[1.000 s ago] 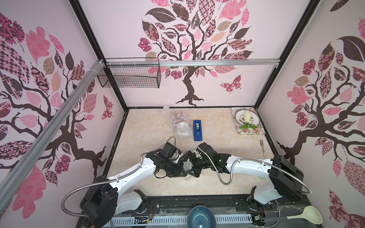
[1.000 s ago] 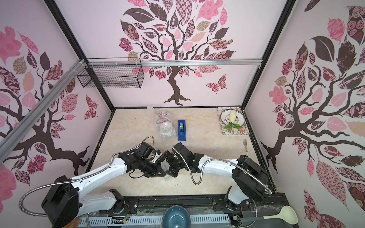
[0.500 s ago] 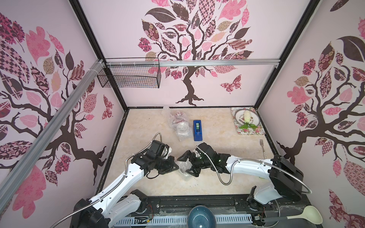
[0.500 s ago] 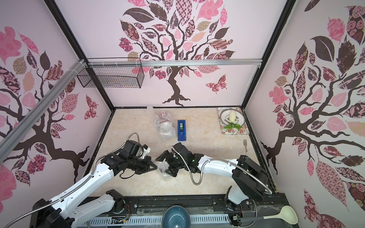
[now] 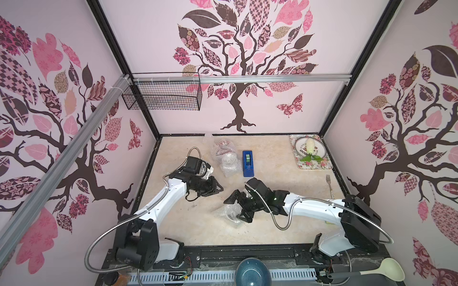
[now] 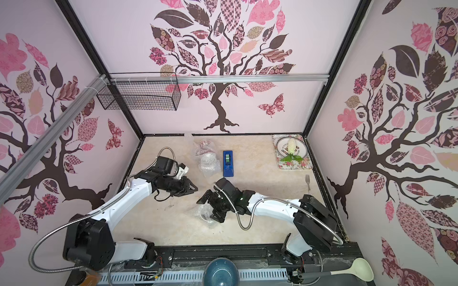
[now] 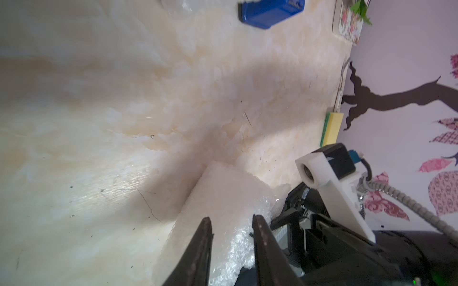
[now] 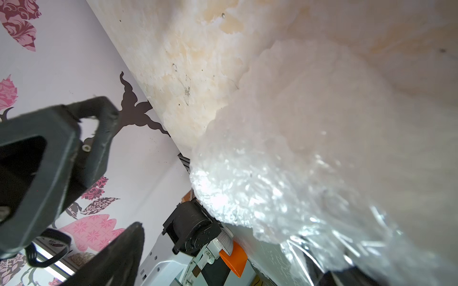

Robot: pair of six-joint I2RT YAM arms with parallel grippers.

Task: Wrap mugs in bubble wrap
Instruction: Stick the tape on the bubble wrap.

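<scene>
Left gripper [image 5: 220, 190] backed off leftward from the bubble wrap bundle [image 5: 228, 217], fingers slightly apart, empty. Right gripper [image 5: 235, 210] fingers spread wide, one tip touching bundle at front-centre tabletop [image 5: 198, 230], nothing clamped.

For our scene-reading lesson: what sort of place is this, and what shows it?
Probably a robot test booth styled like a home: left arm and right arm on a base rail, tree-decal walls, marble-look tabletop.

Bare table [image 5: 188, 230] free along the front, open gap between left gripper [image 5: 219, 189] and right gripper [image 5: 238, 208], wrap bundle [image 5: 226, 218] under the right one, wrapped bundles [image 5: 229, 161] and dispenser [image 5: 247, 163] crowding the back, tray [image 5: 314, 166] and fork [image 5: 329, 184] lining the right edge.
</scene>
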